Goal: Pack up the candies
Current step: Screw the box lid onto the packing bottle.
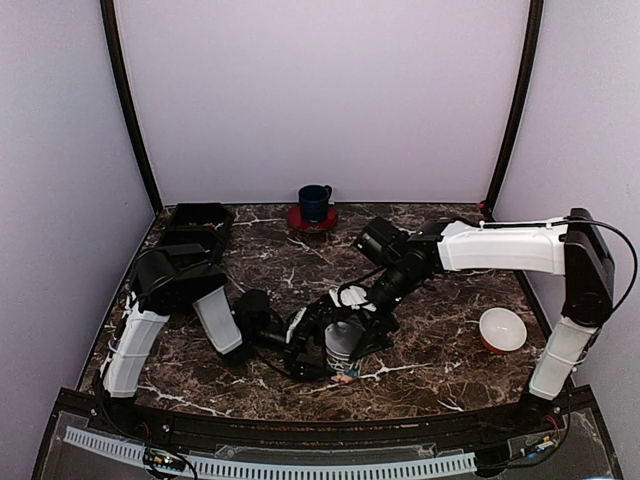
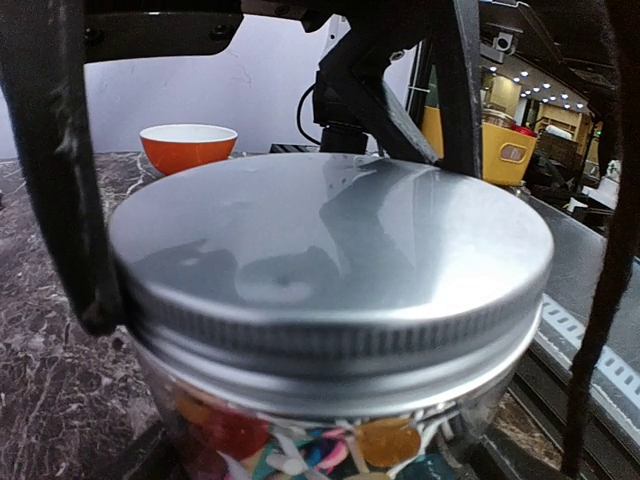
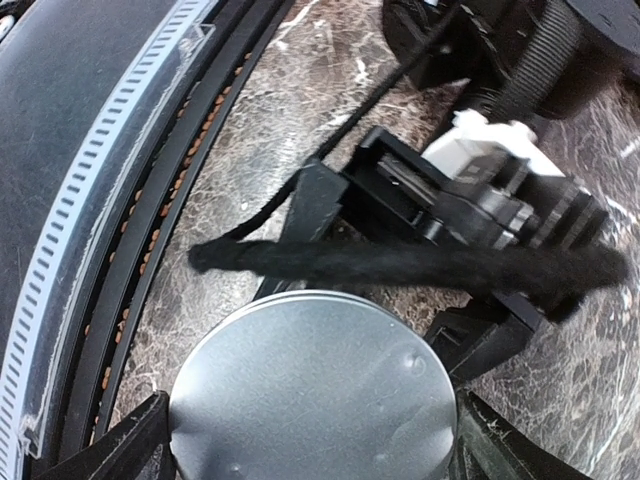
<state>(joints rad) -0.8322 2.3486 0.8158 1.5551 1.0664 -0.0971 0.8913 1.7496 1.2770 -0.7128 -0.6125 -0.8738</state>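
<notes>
Workspace status, read left to right on my monitor.

1. Tray (image 1: 196, 222): black, at the far left corner of the marble table (image 1: 450, 370).
2. Left gripper (image 1: 312, 342): at table centre, with its fingers (image 2: 58, 170) either side of the jar (image 2: 185, 405). In the left wrist view one finger lies against the lid rim. The other finger shows a gap beside the lid, so I cannot tell whether this gripper is clamped or loose.
3. Jar: clear, upright on the table near the front edge, with the silver lid (image 2: 330, 250) seated on top.
4. Candies (image 2: 300, 448): inside the jar. I see them as orange, red, pink and pale pieces through the glass under the lid.
5. Mug (image 1: 315, 201): dark blue, on a red saucer (image 1: 300, 220) at the back wall, well apart from the jar.
6. Right gripper (image 3: 312, 440): above the jar, narrowed onto the lid, with a finger against each side of the rim.
7. Bowl (image 1: 502, 329): orange outside, white inside, to the right of the jar.
</notes>
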